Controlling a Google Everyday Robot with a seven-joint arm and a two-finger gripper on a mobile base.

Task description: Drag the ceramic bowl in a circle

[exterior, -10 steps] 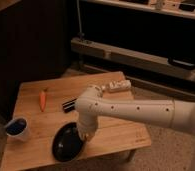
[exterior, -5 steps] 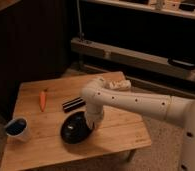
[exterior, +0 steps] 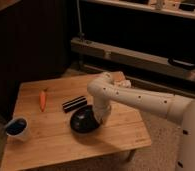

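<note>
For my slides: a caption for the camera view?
Robot hand at the right rim of the ceramic bowl on a wooden table.

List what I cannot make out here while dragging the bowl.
- Camera view: the gripper sits at the right rim of the ceramic bowl; the wrist hides where they meet.
- Camera view: the table front-left corner is cut off by the bottom edge.
- Camera view: the white cup contents are too dim to tell.
</note>
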